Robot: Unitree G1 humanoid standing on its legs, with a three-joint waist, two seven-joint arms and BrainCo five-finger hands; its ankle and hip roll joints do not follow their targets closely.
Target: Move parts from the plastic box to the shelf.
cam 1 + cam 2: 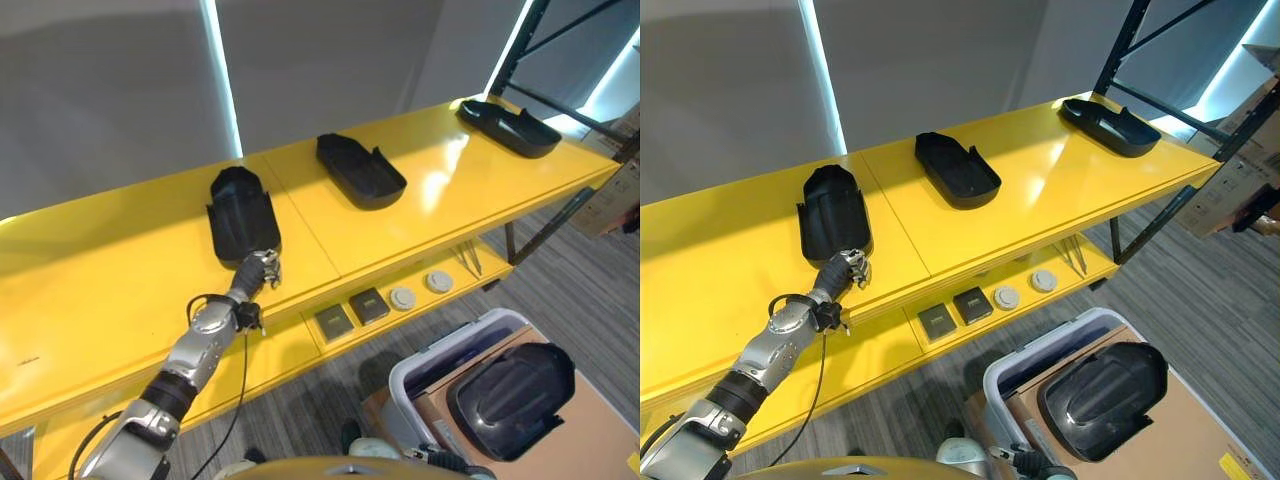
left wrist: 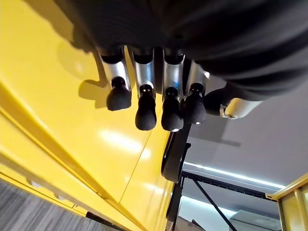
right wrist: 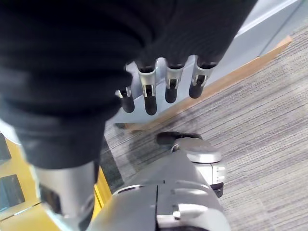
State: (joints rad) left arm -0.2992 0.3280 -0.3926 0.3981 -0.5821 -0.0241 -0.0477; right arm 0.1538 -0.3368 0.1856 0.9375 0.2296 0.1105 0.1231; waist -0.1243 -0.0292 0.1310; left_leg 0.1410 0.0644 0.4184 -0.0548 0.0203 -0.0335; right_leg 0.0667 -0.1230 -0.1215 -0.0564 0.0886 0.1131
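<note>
Three black moulded parts lie on the yellow shelf (image 1: 120, 290): one on the left (image 1: 240, 215), one in the middle (image 1: 360, 170), one at the far right (image 1: 508, 127). My left hand (image 1: 262, 270) is at the near end of the left part, closed, its fingers (image 2: 144, 113) above the shelf top and holding nothing. A black part's edge (image 2: 173, 154) shows just past them. Another black part (image 1: 512, 398) rests in the white plastic box (image 1: 440, 365) at the lower right. My right hand (image 3: 159, 91) hangs open over the carpet, holding nothing.
Under the shelf top, a lower ledge carries two dark square pieces (image 1: 350, 312) and two round grey discs (image 1: 420, 290). A dark rack upright (image 1: 520, 50) rises at the shelf's right end. Cardboard (image 1: 580, 440) lies in and beside the plastic box.
</note>
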